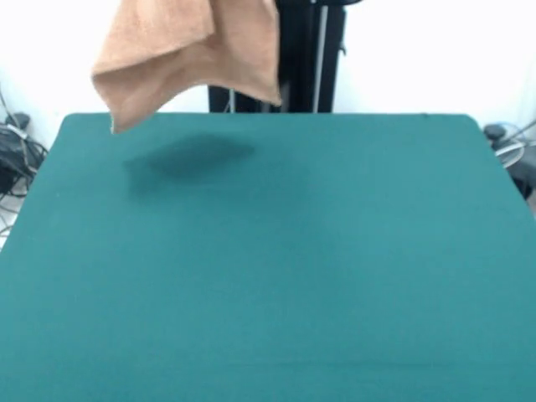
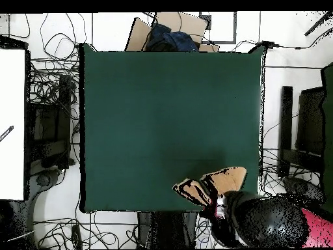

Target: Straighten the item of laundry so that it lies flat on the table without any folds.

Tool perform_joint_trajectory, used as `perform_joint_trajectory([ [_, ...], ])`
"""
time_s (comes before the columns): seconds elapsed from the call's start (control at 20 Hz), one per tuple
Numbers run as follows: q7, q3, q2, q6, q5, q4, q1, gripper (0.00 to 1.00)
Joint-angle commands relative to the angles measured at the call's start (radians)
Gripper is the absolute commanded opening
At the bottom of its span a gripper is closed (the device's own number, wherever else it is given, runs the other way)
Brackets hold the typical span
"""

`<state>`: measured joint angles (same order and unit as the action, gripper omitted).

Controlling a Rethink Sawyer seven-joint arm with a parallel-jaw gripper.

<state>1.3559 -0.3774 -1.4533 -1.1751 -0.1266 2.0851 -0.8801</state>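
Note:
The light orange-tan towel [image 1: 188,50] hangs bunched and folded in the air above the far left part of the green table [image 1: 268,268]. Its lower corners are clear of the cloth and it casts a shadow below. Its top runs out of the front view's upper edge. In the overhead view the towel [image 2: 221,180] shows near the table's [image 2: 162,117] bottom right corner, next to the arm's black head. My gripper [image 2: 220,204] is mostly covered by the arm there and holds the towel up.
The black pedestal [image 1: 311,50] stands behind the table's far edge. Cables [image 1: 17,151] lie off the table's left side. In the overhead view a cardboard box with a dark blue bundle [image 2: 170,36] sits beyond the top edge, and cables [image 2: 55,84] lie around.

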Motion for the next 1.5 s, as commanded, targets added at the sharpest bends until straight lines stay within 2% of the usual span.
perform_joint_trajectory([
  [0.05,-0.176,-0.006,-0.057,-0.028,0.052,0.014,0.044,0.0],
  [0.6,-0.155,0.005,-0.029,0.082,0.072,0.064,0.08,0.0],
  [0.8,-0.136,-0.012,0.059,0.213,0.085,0.105,0.088,0.0],
  [1.3,-0.13,-0.022,0.123,0.325,0.059,0.156,0.073,0.0],
  [1.5,-0.105,-0.062,0.223,0.482,0.027,0.174,0.082,0.0],
])
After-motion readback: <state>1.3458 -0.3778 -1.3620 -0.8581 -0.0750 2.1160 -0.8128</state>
